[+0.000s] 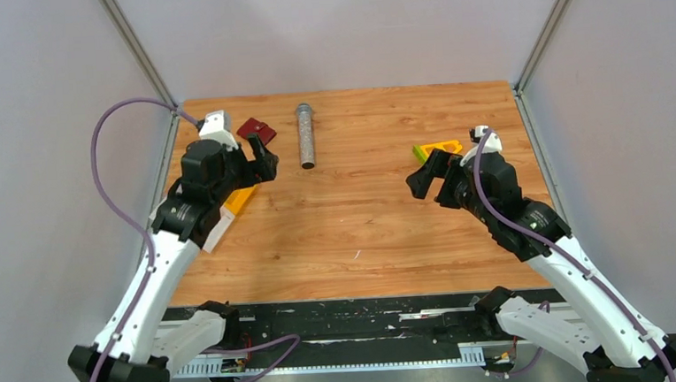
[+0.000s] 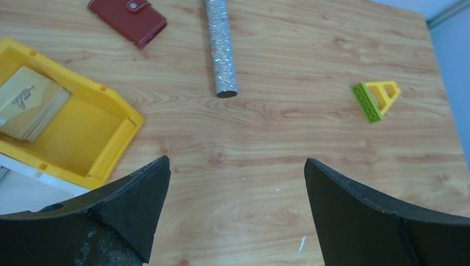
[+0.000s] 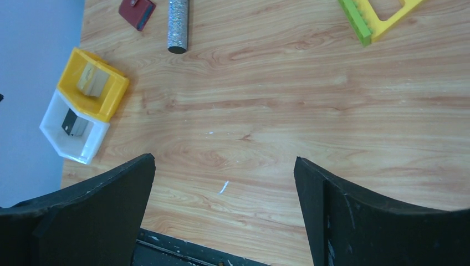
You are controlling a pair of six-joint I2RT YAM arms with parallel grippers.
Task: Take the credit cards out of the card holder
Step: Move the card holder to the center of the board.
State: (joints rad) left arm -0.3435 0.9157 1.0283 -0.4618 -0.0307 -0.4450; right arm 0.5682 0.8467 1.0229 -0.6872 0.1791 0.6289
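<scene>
The dark-red card holder (image 1: 256, 129) lies folded shut at the back left of the table, its snap tab showing in the left wrist view (image 2: 127, 19) and its corner in the right wrist view (image 3: 137, 11). A tan-gold credit card (image 2: 30, 102) rests in the yellow tray (image 2: 119, 136). A dark credit card (image 3: 72, 123) sits in the white tray (image 3: 88, 152). My left gripper (image 1: 260, 158) hovers over the trays, just in front of the holder, open and empty (image 2: 235, 166). My right gripper (image 1: 428, 175) hangs open and empty (image 3: 224, 160) over the right side.
A silver glitter tube (image 1: 305, 135) lies lengthwise beside the holder at the back centre. A yellow-green triangular piece (image 1: 438, 148) sits at the back right, just behind my right gripper. Grey walls close off both sides and the back.
</scene>
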